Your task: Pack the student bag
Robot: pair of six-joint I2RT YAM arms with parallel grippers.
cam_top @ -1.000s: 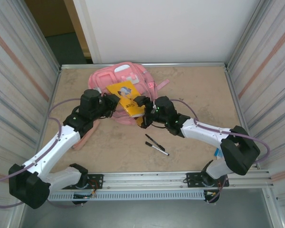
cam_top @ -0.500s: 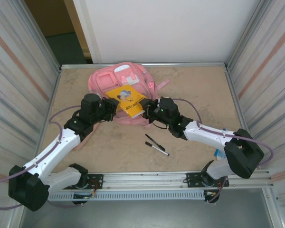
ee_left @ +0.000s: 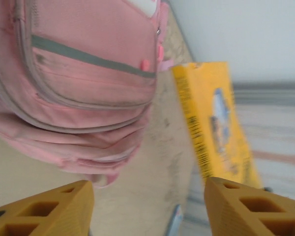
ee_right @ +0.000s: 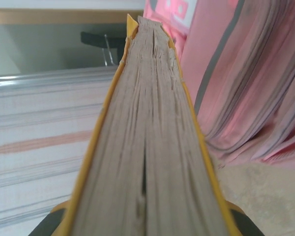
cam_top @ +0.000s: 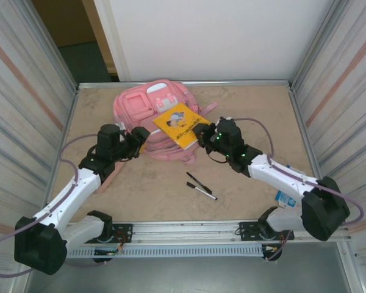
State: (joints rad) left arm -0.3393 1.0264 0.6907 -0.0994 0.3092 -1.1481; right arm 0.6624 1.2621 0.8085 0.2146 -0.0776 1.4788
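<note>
Nothing looks packed yet.
Our right jaws grip the yellow book by the student bag; left jaws gape empty.

Large soft pink student bag, lying flat at table's far edge, white patch, zipped pockets up

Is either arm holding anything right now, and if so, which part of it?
The right gripper holds the yellow book by the edge nearest its wrist, fingers on both covers. The left gripper is open and empty.
</note>
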